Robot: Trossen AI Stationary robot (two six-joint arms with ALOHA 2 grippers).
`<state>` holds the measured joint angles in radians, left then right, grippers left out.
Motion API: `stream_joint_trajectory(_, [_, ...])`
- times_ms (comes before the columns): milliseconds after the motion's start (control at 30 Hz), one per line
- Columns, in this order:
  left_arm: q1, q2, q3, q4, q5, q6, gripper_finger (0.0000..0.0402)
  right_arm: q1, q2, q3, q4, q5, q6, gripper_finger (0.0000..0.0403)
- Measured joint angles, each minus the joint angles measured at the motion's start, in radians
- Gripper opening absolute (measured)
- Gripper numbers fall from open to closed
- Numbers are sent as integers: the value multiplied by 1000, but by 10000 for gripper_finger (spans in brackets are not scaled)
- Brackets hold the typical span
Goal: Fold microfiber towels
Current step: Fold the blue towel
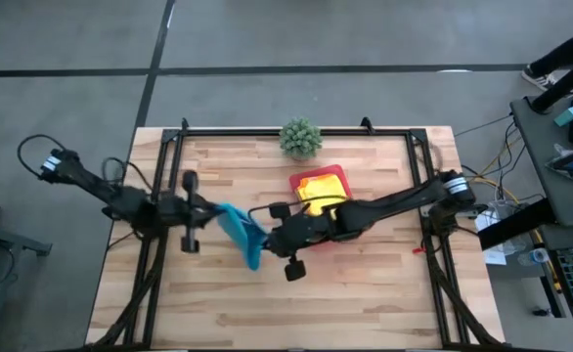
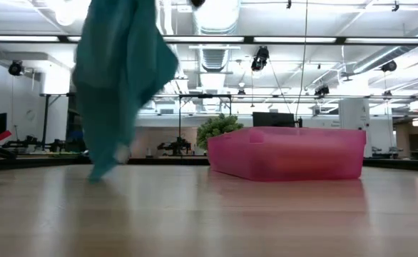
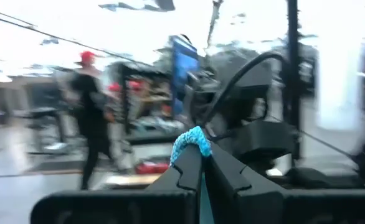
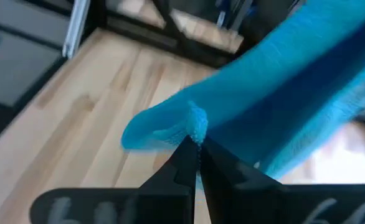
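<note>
Turquoise towel [image 1: 240,233] hangs above the wooden table [image 1: 365,293]; we see left gripper [image 1: 211,210] and right gripper [image 1: 263,233] each clenched on what looks like a corner, arms stretched inward.

My overhead camera looks straight down on the whole wooden table [image 1: 296,284] and both arms. My low camera sits at tabletop height, facing level across it into the room, close to the pink tray [image 2: 287,152]; both views share the tray and the turquoise towel [image 1: 240,231]. Each wrist camera looks past its own fingers, very near the towel edge pinched there.
</note>
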<state>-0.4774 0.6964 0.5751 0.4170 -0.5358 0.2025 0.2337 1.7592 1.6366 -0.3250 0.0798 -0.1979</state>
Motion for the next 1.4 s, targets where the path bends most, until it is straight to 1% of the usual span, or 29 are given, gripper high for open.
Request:
stream_joint_trajectory(100, [0,-52,39,-31,-107,37,0,-5,-63,26,-20,25,-32,9])
stream_joint_trajectory(300, [0,-132,67,-43,-390,145,0,-13,-167,46,-46,277,-128,9])
stream_joint_trajectory(367, [0,-164,73,-42,-465,179,0,-30,-191,53,-43,330,-143,9])
stream_joint_trajectory(433, [0,-208,84,-32,-523,202,0,-53,-205,61,-43,351,-142,9])
stream_joint_trajectory(600, [0,-288,83,-29,-543,200,0,-112,-219,96,-38,350,-118,9])
stream_joint_trajectory(667, [1,-315,84,-16,-556,200,0,-139,-220,113,-38,350,-133,9])
stream_joint_trajectory(767, [0,-339,75,-41,-569,226,0,-185,-220,131,-36,350,-143,9])
stream_joint_trajectory(933, [1,-383,68,-39,-643,240,0,-251,-220,136,-79,347,-159,9])
stream_joint_trajectory(1033, [-1,-386,53,-79,-643,223,0,-268,-222,127,-132,287,-155,9])
stream_joint_trajectory(1133, [-1,-370,53,-106,-643,202,0,-273,-220,115,-194,159,-107,9])
stream_joint_trajectory(1233, [-1,-339,49,-170,-637,123,0,-265,-209,85,-228,58,-74,9])
stream_joint_trajectory(1267, [-1,-328,48,-194,-630,94,0,-259,-207,72,-233,43,-64,9])
stream_joint_trajectory(1400, [-2,-268,40,-260,-595,-44,0,-240,-199,15,-260,41,-56,9])
